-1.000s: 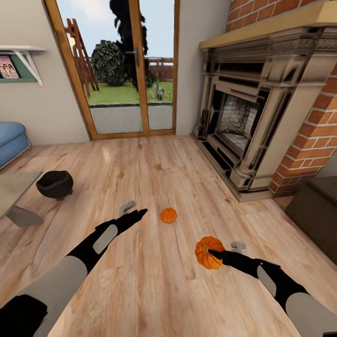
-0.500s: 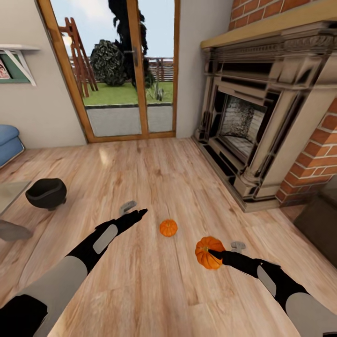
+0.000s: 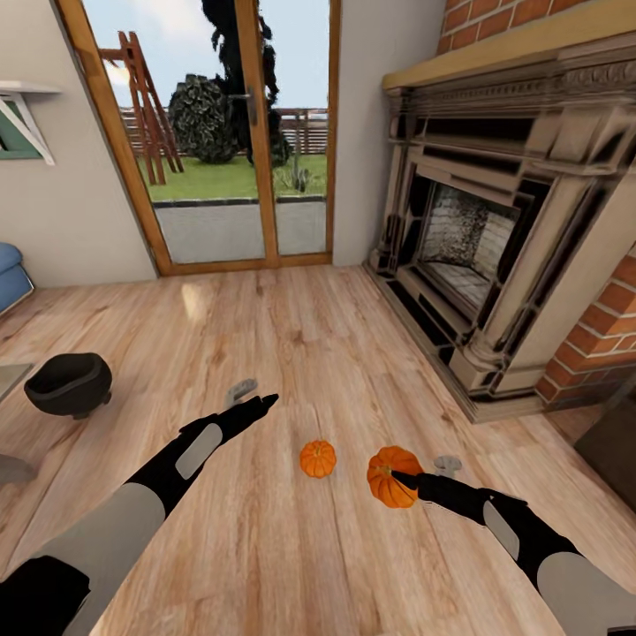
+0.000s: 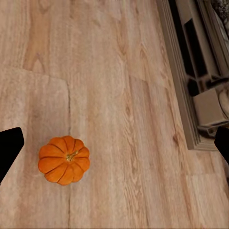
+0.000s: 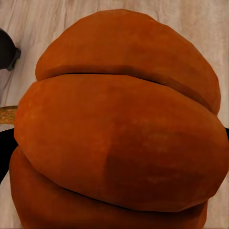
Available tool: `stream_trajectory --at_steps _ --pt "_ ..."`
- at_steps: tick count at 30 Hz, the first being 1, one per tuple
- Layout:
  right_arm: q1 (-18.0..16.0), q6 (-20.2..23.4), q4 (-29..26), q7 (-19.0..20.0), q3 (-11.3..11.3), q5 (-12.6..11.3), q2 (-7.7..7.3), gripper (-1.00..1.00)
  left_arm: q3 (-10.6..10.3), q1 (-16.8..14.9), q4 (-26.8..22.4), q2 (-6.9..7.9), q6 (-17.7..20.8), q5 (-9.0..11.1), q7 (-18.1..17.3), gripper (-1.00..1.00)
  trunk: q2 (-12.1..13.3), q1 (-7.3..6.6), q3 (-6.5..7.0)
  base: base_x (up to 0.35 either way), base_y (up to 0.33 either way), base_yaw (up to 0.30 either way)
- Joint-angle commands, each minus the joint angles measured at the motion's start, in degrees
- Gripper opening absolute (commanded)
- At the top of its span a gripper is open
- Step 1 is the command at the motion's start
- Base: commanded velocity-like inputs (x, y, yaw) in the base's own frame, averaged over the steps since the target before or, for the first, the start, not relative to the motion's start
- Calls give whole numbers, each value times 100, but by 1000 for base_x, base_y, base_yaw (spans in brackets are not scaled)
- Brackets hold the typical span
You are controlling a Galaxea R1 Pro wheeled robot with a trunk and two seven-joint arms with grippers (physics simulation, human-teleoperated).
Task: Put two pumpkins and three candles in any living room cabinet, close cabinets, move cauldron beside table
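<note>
My right gripper (image 3: pixel 397 479) is shut on one orange pumpkin (image 3: pixel 389 463) and holds it just above the wood floor; in the right wrist view that pumpkin (image 5: pixel 119 129) looms very close. The other pumpkin (image 3: pixel 317 458) lies on the floor between my two arms, and it is also on the floor in the left wrist view (image 4: pixel 64 160). My left gripper (image 3: pixel 263 403) hovers open up and to the left of it, with its black fingertips (image 4: pixel 9 148) spread wide. The black cauldron (image 3: pixel 69 384) stands on the floor at the left. The candles are out of view.
The beige columned fireplace (image 3: pixel 495 238) with its brick surround runs along the right wall. A dark-brown cabinet corner (image 3: pixel 616 442) shows at the right edge. A glazed wood-framed door (image 3: pixel 238 141) is straight ahead. A table edge (image 3: pixel 7 375) and a blue sofa (image 3: pixel 7 274) are at the far left.
The whole view has shifted as the camera moved forward, so the cauldron and the table sit further left and lower, and the floor pumpkin sits lower. Both arms keep their pose, the right still holding its pumpkin.
</note>
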Motion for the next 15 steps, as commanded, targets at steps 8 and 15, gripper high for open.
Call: stream_trajectory --at_steps 8,15 --pt "-1 3 -4 -5 -8 -20 1 -100 0 0 0 6 0 0 0 100 0 0 0 337 0 0" --pt "-1 3 -4 2 -17 -20 1 -100 8 0 119 -2 0 7 0 100 0 0 0 337 0 0"
